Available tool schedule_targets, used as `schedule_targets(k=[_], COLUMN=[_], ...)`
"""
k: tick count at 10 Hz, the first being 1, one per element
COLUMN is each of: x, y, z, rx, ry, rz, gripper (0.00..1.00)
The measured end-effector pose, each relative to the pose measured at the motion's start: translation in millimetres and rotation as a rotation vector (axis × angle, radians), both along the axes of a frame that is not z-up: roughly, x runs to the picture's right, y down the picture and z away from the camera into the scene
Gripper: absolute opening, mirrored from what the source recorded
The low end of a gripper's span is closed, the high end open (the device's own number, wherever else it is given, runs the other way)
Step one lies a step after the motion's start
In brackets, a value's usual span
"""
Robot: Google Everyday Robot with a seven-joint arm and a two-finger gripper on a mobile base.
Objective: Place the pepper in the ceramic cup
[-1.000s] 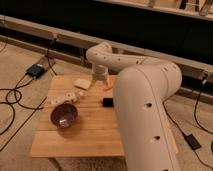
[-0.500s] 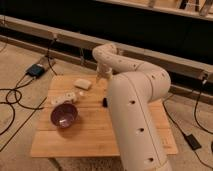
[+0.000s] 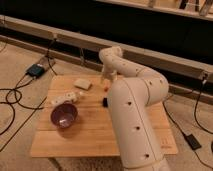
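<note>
Pepper [image 3: 106,88] shows as a small orange speck close to the far edge of the desk [image 3: 85,136], directly below the gripper [image 3: 105,76]. Over the last second only the arm [image 3: 135,115] has really changed. Its thick white link has swung from the desk's right edge toward the middle and now hides much of the right half, while the gripper has moved to the right along the far edge and come down. The gripper is partly open, not closed on the pepper, and the two likely do not touch. I judge the task to be at the pick-up, with no carry toward the cup begun. Nearest, on the left side a little back from the near edge, stands the purple bowl [image 3: 64,123], which looks empty. Just beyond it, near the left edge, lies a white piece I take for the ceramic cup [image 3: 65,98]. It looks long rather than upright, its mouth is not visible, and nothing orange shows in it. A black block [image 3: 105,102] sits mid-desk against the arm's outline. Farther back, toward the far-left corner, lies a pale flat pad [image 3: 83,83], well left of the pepper.
</note>
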State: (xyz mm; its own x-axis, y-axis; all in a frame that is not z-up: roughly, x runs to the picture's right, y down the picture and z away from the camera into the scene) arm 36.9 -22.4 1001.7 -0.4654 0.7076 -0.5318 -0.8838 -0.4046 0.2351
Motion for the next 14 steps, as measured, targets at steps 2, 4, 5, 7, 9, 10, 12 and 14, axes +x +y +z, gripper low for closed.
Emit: schedule_targets(k=[2, 4, 5, 7, 9, 10, 12, 14], x=[9, 13, 13, 13, 15, 17, 20, 21], y=[1, -1, -2, -5, -5, -5, -4, -1], z=[7.6, 14.7, 18.4, 25.4, 31.4, 33.9, 36.6, 37.3], rx=[-0.006, -0.005, -0.002, 0.002, 0.004, 0.002, -0.004, -0.014], ry=[0.023, 0.040, 0.047, 0.059, 0.065, 0.066, 0.065, 0.054], rz=[-0.006, -0.008, -0.005, -0.005, -0.005, -0.011, -0.018, -0.022], gripper=[0.65, 0.65, 0.65, 0.65, 0.65, 0.65, 0.60, 0.38])
